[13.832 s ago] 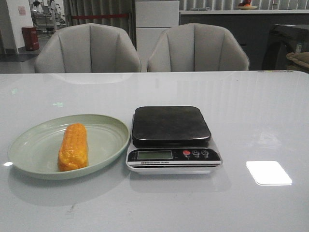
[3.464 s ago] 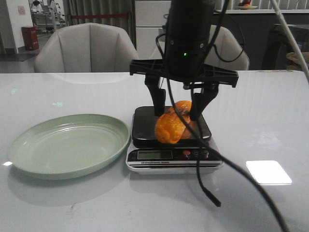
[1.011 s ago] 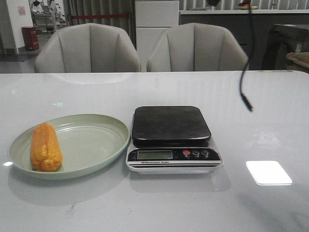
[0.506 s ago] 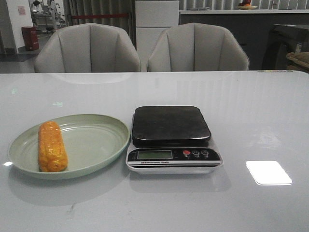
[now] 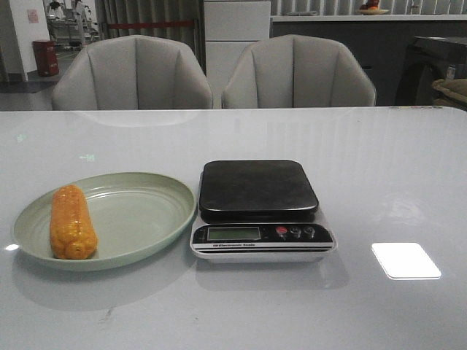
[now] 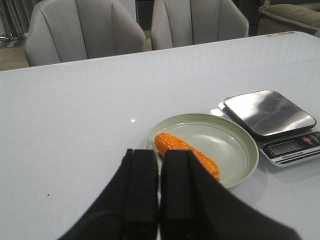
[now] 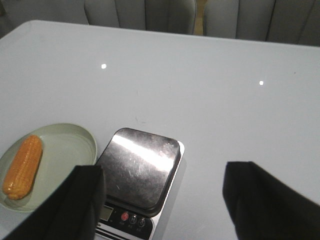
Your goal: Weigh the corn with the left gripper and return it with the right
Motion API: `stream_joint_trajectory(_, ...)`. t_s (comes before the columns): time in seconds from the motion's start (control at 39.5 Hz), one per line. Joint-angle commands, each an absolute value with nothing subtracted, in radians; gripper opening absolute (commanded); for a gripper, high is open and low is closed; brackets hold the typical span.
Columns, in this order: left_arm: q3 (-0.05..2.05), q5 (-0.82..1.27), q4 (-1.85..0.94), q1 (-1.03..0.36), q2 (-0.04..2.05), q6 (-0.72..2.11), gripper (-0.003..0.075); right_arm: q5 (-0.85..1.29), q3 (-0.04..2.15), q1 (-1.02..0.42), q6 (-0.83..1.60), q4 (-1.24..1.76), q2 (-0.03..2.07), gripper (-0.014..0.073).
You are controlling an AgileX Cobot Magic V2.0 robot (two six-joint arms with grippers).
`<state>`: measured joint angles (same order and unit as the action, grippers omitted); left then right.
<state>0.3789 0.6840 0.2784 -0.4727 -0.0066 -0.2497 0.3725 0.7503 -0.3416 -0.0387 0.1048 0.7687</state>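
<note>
The orange-yellow corn (image 5: 71, 222) lies on the left side of the pale green plate (image 5: 139, 215), left of the kitchen scale (image 5: 259, 208), whose dark platform is bare. The corn also shows in the left wrist view (image 6: 186, 154) and the right wrist view (image 7: 23, 165). Neither gripper shows in the front view. In the left wrist view my left gripper (image 6: 159, 165) is shut and empty, held high above the table short of the plate (image 6: 235, 150). In the right wrist view my right gripper (image 7: 162, 200) is wide open and empty, high above the scale (image 7: 140, 172).
Two grey chairs (image 5: 211, 73) stand behind the table's far edge. A bright patch of light (image 5: 406, 260) lies on the white tabletop right of the scale. The scale's display and buttons (image 5: 295, 232) face the front edge.
The corn has shifted slightly left on the plate and lies still. The dangling cable of the right arm seen earlier has left the front view.
</note>
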Motion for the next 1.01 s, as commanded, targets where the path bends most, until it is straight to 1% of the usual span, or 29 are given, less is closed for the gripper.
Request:
stream_joint_trajectory(0.0, 0.402, 0.607, 0.291, -0.472, -0.028, -0.251, 0.0124, 0.233, 0.692, -0.340, -0.022, 0.105, 0.671, 0.0589)
stream_joint_trajectory(0.25, 0.402, 0.607, 0.291, -0.472, -0.028, -0.251, 0.0124, 0.134, 0.467, -0.340, -0.015, 0.105, 0.431, 0.0586)
stream_joint_trajectory(0.4, 0.402, 0.607, 0.291, -0.472, -0.028, -0.251, 0.0124, 0.032, 0.341, -0.340, -0.015, 0.104, 0.306, 0.0586)
stream_joint_trajectory(0.56, 0.402, 0.607, 0.291, -0.472, -0.028, -0.251, 0.0124, -0.083, 0.261, -0.340, -0.015, 0.104, 0.286, 0.0586)
stream_joint_trajectory(0.86, 0.402, 0.607, 0.291, -0.472, -0.028, -0.251, 0.0124, -0.013, 0.247, -0.340, -0.015, 0.104, 0.287, 0.0584)
stream_joint_trajectory(0.89, 0.402, 0.607, 0.291, -0.472, -0.028, -0.251, 0.0124, -0.009, 0.247, -0.340, -0.015, 0.104, 0.287, 0.0576)
stream_joint_trajectory(0.94, 0.402, 0.607, 0.291, -0.472, -0.028, -0.251, 0.0124, -0.009, 0.247, -0.340, -0.015, 0.104, 0.287, 0.0531)
stream_joint_trajectory(0.99, 0.402, 0.607, 0.291, -0.472, -0.028, -0.251, 0.0124, -0.012, 0.247, -0.340, -0.015, 0.104, 0.287, 0.0447)
